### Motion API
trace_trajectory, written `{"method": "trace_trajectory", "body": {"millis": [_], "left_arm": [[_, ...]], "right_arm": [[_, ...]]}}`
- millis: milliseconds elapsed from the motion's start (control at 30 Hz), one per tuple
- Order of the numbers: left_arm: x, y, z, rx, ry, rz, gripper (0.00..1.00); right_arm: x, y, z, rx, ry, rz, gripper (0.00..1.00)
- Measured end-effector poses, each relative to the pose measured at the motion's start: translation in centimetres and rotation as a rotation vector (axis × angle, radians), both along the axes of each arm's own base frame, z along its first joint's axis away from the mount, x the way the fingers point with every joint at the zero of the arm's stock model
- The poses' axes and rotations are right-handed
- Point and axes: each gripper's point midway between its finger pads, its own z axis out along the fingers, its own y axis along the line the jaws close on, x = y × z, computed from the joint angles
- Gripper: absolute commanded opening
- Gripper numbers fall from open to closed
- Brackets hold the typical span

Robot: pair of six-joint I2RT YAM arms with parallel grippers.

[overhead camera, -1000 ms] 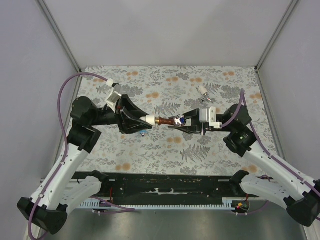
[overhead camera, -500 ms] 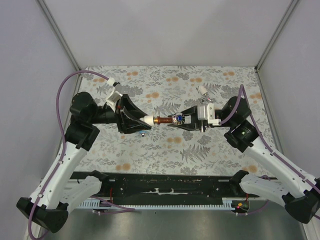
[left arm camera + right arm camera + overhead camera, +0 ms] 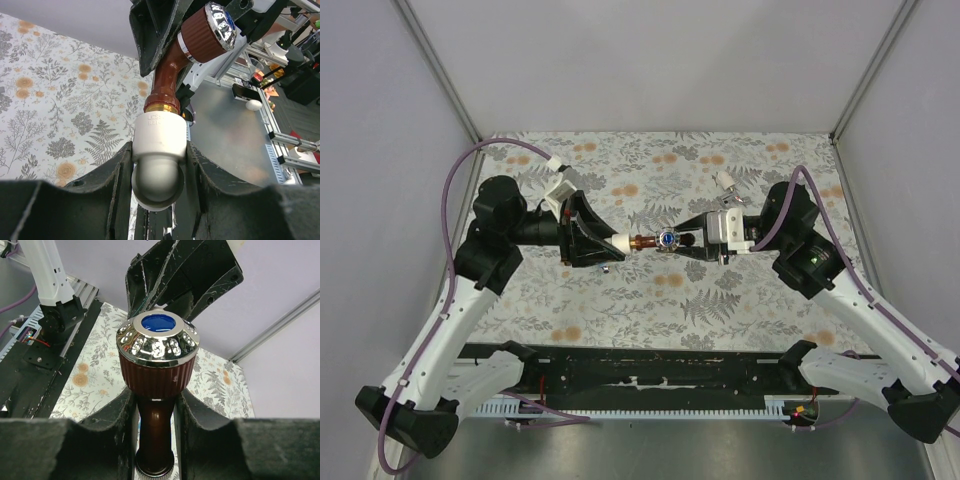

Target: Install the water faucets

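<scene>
The reddish-brown faucet (image 3: 650,241) with a chrome knob and blue cap hangs level above the mat between both grippers. My right gripper (image 3: 676,240) is shut on its brown body below the knob (image 3: 156,370). My left gripper (image 3: 612,243) is shut on the white pipe fitting (image 3: 618,242), and the faucet's stem end sits in the fitting's mouth (image 3: 159,145). In the left wrist view the faucet (image 3: 170,75) rises out of the fitting. A white-silver faucet (image 3: 727,183) lies on the mat behind the right gripper.
The floral mat (image 3: 660,300) covers the table inside grey walls. A small bluish part (image 3: 606,266) lies on the mat under the left gripper. A black rail (image 3: 650,375) with the arm bases runs along the near edge.
The right wrist has turned, and the knob with it. Less copper stem shows between fitting and knob. The left arm has shifted slightly right.
</scene>
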Motion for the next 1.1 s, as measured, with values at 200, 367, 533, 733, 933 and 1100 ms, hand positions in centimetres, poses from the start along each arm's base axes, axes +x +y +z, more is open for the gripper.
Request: {"method": "trace_trajectory", "body": {"millis": [200,367,533,733,933,1100], "left_arm": [[0.1,0.0,0.0,0.0,-0.006,0.007,0.02],[-0.1,0.1,0.6,-0.014,-0.039,0.013,0.02],[-0.4,0.3,0.9,-0.02,-0.057,0.014,0.02],[-0.5,0.3,1.0,-0.024,-0.095,0.014,0.02],[-0.4,0.5,0.8,-0.022,-0.164,0.034,0.02],[-0.1,0.7,0.4,-0.017,-0.227,0.069,0.02]], "right_arm": [[0.1,0.0,-0.1,0.001,0.003,-0.006,0.0],[-0.1,0.1,-0.1,0.034,0.016,-0.005,0.0],[-0.4,0.1,0.0,0.053,0.047,0.001,0.0],[-0.6,0.3,0.3,0.067,0.105,0.007,0.0],[-0.6,0.5,0.5,0.076,0.191,0.011,0.0],[-0.3,0.7,0.3,0.078,0.293,-0.007,0.0]]}}
